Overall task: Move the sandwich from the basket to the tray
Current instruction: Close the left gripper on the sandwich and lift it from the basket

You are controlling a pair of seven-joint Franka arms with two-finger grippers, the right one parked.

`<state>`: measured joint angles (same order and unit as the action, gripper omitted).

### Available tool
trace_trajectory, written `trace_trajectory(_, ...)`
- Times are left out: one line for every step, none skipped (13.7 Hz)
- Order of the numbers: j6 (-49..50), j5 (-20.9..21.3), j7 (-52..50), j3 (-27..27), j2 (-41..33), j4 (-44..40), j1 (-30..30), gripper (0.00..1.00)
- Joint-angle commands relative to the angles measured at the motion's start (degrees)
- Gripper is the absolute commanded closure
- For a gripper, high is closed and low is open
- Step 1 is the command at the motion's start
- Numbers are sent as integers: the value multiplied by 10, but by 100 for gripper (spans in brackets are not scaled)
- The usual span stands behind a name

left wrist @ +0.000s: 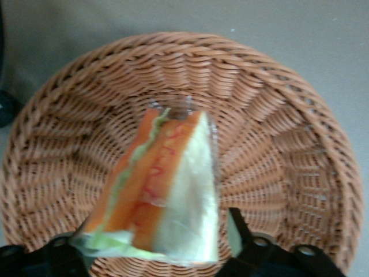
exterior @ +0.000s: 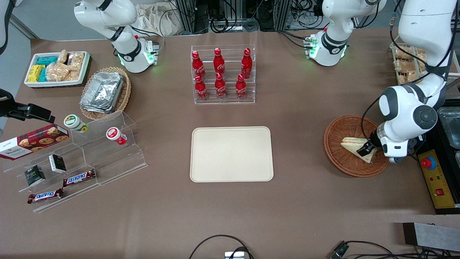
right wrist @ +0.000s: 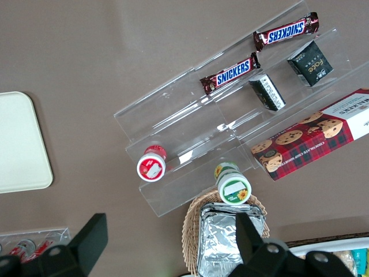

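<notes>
Your claw [exterior: 367, 149] is down inside the basket [exterior: 337, 151], with its fingers [left wrist: 237, 228] set on either side of the wide end of the sandwich [exterior: 354, 146]. From the wrist camera the wedge sits right between them, filling edge up, its narrow tip pointing away from the claw toward the basket's middle. The fingers are still nearly wide open and only starting to close, so I would judge that you have no grip on it yet: the sandwich still lies in the basket.

So the reach looks done, and the grasp and everything after that are left. The tray [exterior: 231, 154] lies well apart from the claw, toward the parked arm's end of the surface, and nothing is on it. Between the claw and the tray there is only bare brown surface [exterior: 298, 151]; the rack of red bottles [exterior: 222, 73] stands off the line, farther from the front camera than the tray.

What remains for you, as I see it: close the fingers on the sandwich, lift clear of the basket's rim, carry across to the tray, lower, and let go. The wrap looks slippery and the grip will be at one end, so expect the tip to droop.
</notes>
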<state>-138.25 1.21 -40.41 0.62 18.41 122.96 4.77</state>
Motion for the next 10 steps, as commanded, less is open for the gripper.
trace_trajectory(4,-1,-36,-1,13,-21,-16,100)
trace_trajectory(4,-1,-42,-1,12,-22,-16,100)
trace_trajectory(4,0,-40,-2,11,-23,-16,100)
trace_trajectory(6,2,-37,-3,10,-26,-16,100)
trace_trajectory(19,6,-34,-3,7,-29,-14,100)
trace_trajectory(49,9,-32,-3,1,-44,-14,100)
trace_trajectory(88,9,-31,-3,0,-74,-14,100)
trace_trajectory(135,9,-32,-1,0,-111,-17,100)
trace_trajectory(195,8,-32,3,3,-158,-19,100)
trace_trajectory(257,8,-32,12,7,-210,-25,100)
